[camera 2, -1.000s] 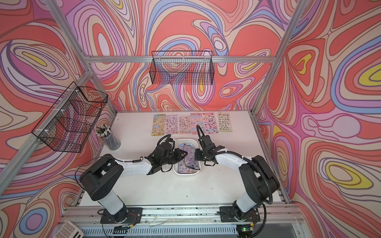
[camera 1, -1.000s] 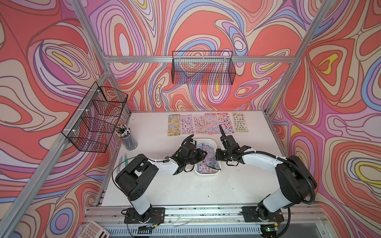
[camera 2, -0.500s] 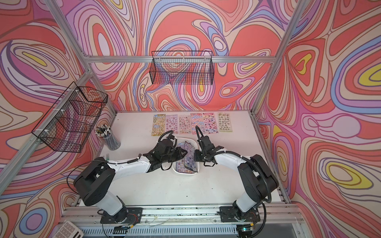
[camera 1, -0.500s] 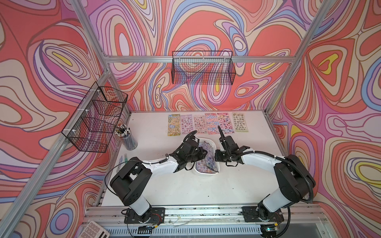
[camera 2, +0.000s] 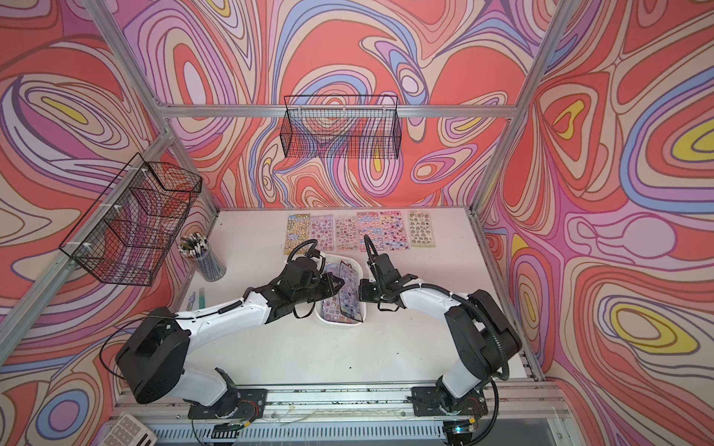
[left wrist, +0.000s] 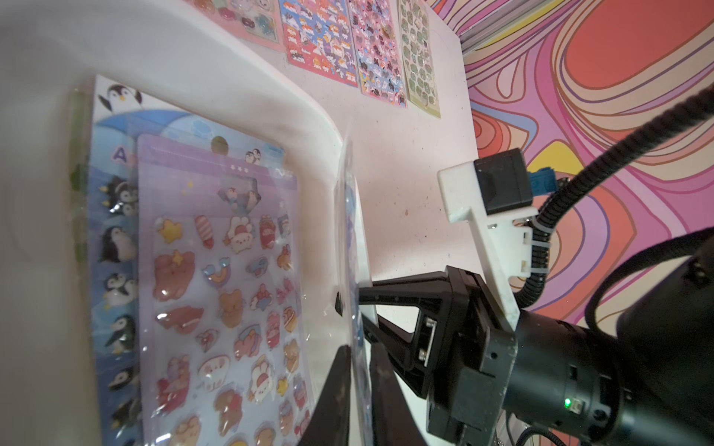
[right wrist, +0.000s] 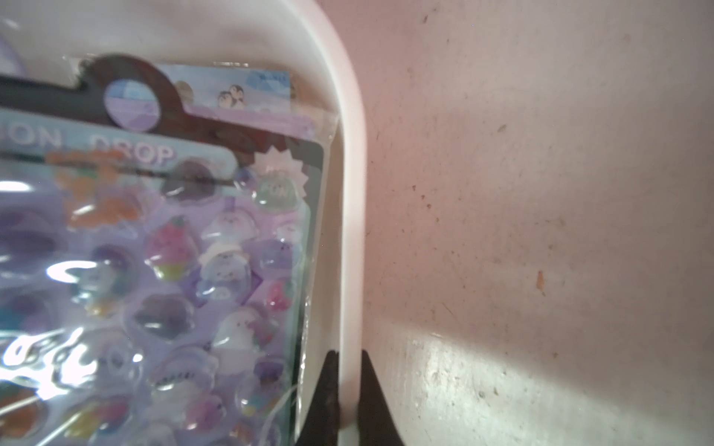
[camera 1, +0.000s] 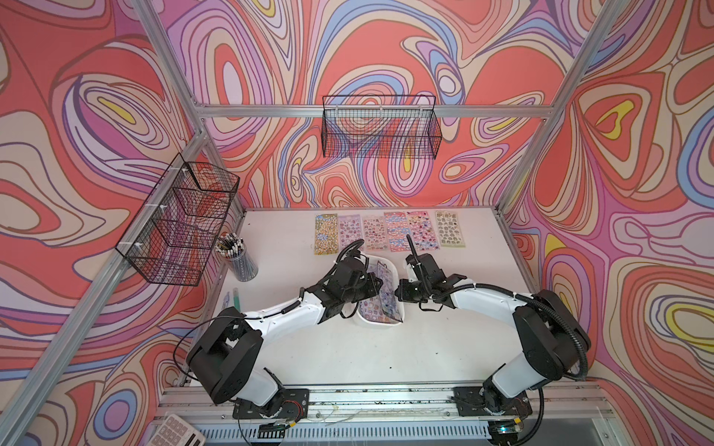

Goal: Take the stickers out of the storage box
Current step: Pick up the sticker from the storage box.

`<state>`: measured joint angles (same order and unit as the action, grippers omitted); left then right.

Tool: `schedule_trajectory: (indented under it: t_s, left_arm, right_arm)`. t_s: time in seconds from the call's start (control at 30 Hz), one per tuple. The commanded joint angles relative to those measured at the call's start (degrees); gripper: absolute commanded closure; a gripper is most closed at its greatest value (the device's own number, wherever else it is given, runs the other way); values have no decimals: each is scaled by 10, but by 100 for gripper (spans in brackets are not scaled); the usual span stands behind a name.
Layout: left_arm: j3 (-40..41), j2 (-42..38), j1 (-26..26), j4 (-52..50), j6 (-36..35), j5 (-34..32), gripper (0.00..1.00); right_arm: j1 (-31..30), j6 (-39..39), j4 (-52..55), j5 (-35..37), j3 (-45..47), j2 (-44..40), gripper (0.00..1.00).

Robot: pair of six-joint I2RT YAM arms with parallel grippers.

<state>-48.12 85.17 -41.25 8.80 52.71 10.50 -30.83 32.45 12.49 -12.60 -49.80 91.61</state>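
Observation:
The white storage box (camera 1: 380,323) (camera 2: 340,325) sits mid-table with stickers inside: a lilac sheet (left wrist: 220,289) lying on a blue penguin sheet (left wrist: 116,251). My left gripper (left wrist: 359,405) (camera 1: 375,284) is shut on a black-edged sticker sheet (left wrist: 353,251) (camera 1: 388,287) (right wrist: 174,270), which stands tilted on edge along the box's right side. My right gripper (right wrist: 349,386) (camera 1: 398,289) is shut on the box's right rim (right wrist: 351,193). Several more sticker sheets (camera 1: 390,231) (camera 2: 359,231) lie in a row on the table at the back.
A cup of pencils (camera 1: 237,258) stands at the left of the table, with pens (camera 1: 232,301) lying in front of it. Black wire baskets hang on the left wall (camera 1: 181,220) and the back wall (camera 1: 380,131). A calculator (camera 1: 177,430) lies below the front rail.
The left arm's elbow has dropped lower and farther left while its gripper stays at the box with the sheet. The sheet now stands steeper. The right arm has moved slightly left, and the box with it.

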Motion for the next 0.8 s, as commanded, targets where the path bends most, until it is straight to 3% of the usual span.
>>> schedule_trajectory:
  t_s: [0.0,0.37,0.53,0.77]
  left_arm:
    - [-1,-1,16,7,-24,-32,100]
    - [-21,97,3,53,-7,-20,100]
    - [-52,113,-12,14,-33,-38,99]
    - [-59,117,-13,-4,-42,-37,79]
  right_arm:
    - [11,-18,57,38,12,-4,100]
    - [11,-15,55,31,10,-11,100]
    - [11,-20,63,35,7,-13,100]
    - [11,-22,61,36,7,-7,100]
